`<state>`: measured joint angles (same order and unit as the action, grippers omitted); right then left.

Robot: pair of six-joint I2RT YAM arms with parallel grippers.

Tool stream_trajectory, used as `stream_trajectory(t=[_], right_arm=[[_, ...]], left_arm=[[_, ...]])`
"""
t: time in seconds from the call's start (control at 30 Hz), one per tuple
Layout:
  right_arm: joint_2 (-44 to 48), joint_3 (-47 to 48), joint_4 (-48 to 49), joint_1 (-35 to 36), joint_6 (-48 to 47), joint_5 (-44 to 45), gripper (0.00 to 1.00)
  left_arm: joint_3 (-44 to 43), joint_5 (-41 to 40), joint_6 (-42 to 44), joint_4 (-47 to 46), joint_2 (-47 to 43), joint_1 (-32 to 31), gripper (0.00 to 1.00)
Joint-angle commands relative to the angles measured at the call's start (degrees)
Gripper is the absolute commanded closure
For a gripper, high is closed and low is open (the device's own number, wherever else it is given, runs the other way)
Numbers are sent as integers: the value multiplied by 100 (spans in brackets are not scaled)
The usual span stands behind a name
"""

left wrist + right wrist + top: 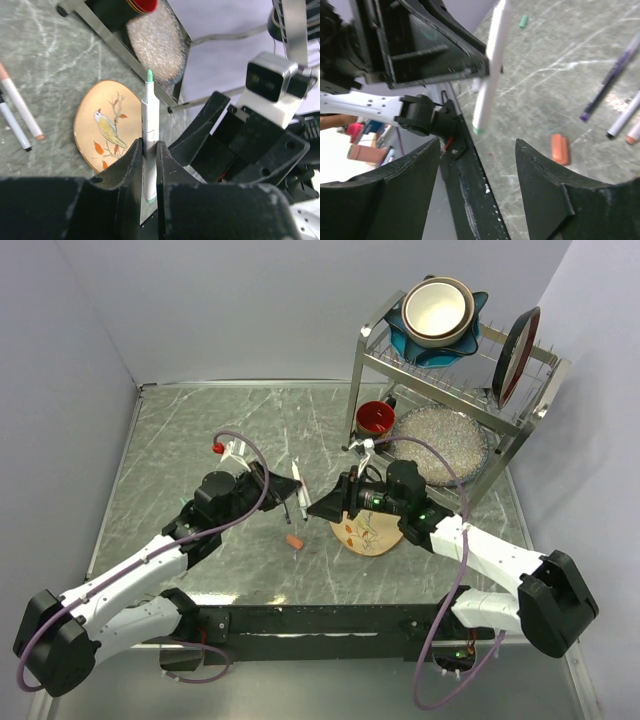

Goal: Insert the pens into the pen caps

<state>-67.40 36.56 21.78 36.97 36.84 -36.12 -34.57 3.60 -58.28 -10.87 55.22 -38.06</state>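
The left gripper (149,148) clamps a white, green-tipped pen (149,110), its barrel crossing just ahead of the right gripper (477,162), whose jaws gape empty. The orange block (294,541) lies on the table (200,430), just nearward between both.

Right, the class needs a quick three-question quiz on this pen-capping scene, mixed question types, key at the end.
1. True or false: the left claw is shut on a green-tipped pen.
2. What colour is the loose block nearest the right claw? A orange, B blue, C black.
3. Fill in: the painted plate shows a ____ on a branch.
Key: 1 true; 2 A; 3 bird.
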Motion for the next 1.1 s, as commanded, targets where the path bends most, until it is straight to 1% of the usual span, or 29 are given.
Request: stream_trajectory(t=[0.0, 0.23, 0.33, 0.43, 0.47, 0.53, 0.57, 0.6, 0.63, 0.67, 0.7, 0.77, 0.8, 0.83, 0.9, 0.93, 1.03, 1.07], right_arm=[[-36, 229, 862, 3, 341, -282, 34], [-212, 141, 1214, 3, 622, -220, 41], [-274, 141, 1302, 12, 710, -220, 46], [-239, 54, 1469, 21, 789, -115, 56], [-230, 36, 1504, 12, 816, -115, 63], [-169, -51, 1592, 12, 860, -89, 73], [-134, -87, 1653, 12, 869, -88, 87], [-99, -122, 1663, 3, 860, -62, 95], [-3, -192, 1663, 3, 834, -10, 100], [51, -227, 1671, 3, 816, 17, 100], [103, -254, 1663, -6, 799, 26, 100], [270, -316, 1575, -6, 711, 149, 100], [314, -333, 1470, 3, 693, 192, 100], [428, -377, 1400, -6, 658, 254, 100], [534, -430, 1181, -14, 588, 456, 100], [648, -473, 1092, -23, 500, 552, 100], [920, -596, 749, -58, 342, 843, 100], [982, -632, 697, -85, 298, 878, 100]], left_arm=[[117, 308, 106, -696, -134, -104, 99], [117, 431, 150, -907, -143, -236, 99], [169, 537, 124, -1127, -99, -298, 99], [117, 616, 133, -1198, -3, -342, 99], [91, 625, 150, -1224, 15, -368, 99], [3, 616, 220, -1207, 67, -395, 99], [-32, 599, 238, -1180, 76, -412, 99], [-93, 590, 264, -1128, 85, -421, 99], [-112, 616, 404, -1119, 103, -421, 99], [-120, 633, 484, -1110, 103, -421, 96], [-173, 573, 598, -945, 112, -421, 75], [-252, 476, 712, -681, 120, -421, 52], [-365, 371, 748, -514, 129, -421, 38], [-445, 48, 748, -77, 129, -421, 34], [-690, -288, 774, 277, 138, -421, 29], [-787, -620, 766, 653, 147, -412, 28], [-1113, -1394, 634, 1087, 129, -404, 29], [-1192, -1962, 556, 1627, 129, -351, 30]])
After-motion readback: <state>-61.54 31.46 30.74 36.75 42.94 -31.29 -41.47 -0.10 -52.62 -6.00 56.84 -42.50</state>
